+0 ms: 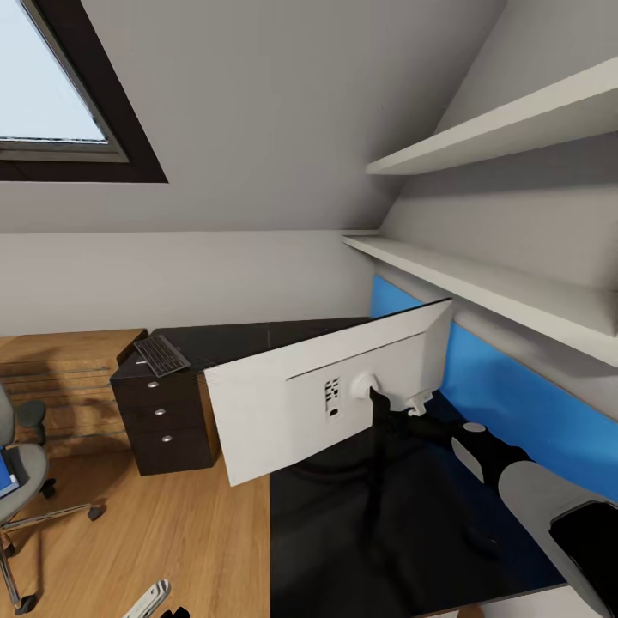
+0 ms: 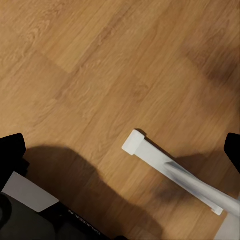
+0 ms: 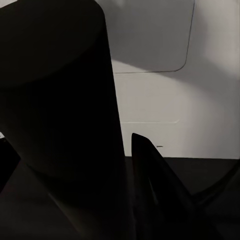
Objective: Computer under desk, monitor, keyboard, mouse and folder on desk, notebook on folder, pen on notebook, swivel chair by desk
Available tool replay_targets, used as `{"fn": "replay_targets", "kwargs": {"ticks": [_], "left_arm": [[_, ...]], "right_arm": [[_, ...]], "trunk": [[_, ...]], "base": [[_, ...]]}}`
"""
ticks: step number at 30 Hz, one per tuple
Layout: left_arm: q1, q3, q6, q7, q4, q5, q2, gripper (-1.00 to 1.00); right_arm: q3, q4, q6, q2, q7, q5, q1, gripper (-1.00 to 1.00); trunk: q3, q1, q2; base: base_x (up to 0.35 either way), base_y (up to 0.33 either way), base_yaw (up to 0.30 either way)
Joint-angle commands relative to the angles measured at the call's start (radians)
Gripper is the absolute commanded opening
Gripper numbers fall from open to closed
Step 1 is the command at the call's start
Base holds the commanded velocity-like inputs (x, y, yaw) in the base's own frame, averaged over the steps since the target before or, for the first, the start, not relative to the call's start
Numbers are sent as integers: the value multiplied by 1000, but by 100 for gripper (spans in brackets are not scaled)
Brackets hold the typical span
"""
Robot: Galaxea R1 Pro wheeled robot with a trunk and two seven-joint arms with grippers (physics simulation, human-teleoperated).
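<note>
Step in hand, by my reading: seating the monitor on the counter. Landmark: the wide flat monitor with white back and thin black stand [image 1: 330, 403]. Nearest to camera, the right arm reaches across the glossy black counter [image 1: 343, 532] toward the monitor's rear; the right gripper [image 1: 421, 402] sits at the stand mount, close behind the white back panel. Whether it is clamped or open I cannot tell; the right wrist view is mostly dark stand and finger. The left gripper [image 2: 120, 145] hangs over the light wood floor [image 2: 100, 65] with its fingers wide apart and nothing between them. The monitor stands on the counter, long axis tilted, its far end raised toward the blue back panel [image 1: 515, 403], white back facing the camera, screen facing away. Next move likely calls for levelling and turning it. Beyond the monitor, the slim dark keyboard [image 1: 160, 354] lies on the counter's far end; the grey swivel chair [image 1: 21, 481] stands well apart.
</note>
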Motion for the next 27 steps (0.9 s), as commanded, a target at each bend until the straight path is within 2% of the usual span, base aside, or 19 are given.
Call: {"fn": "replay_targets", "kwargs": {"ticks": [1,25,26,27], "left_arm": [[0,0,3,7,-2,9,0,100],[0,0,3,7,3,9,0,100],[0,0,3,7,3,9,0,100],[-1,0,3,7,3,9,0,100]], "right_arm": [[-5,1,-4,0,-1,-20,-2,-100],[-12,8,-5,0,-48,-25,13,-100],[-12,8,-5,0,-48,-25,13,100],[-12,8,-5,0,-49,-25,13,100]], "trunk": [[-1,0,-1],[-1,0,-1],[-1,0,-1],[-1,0,-1]], "base": [[0,0,0],[0,0,0],[0,0,0],[0,0,0]]}}
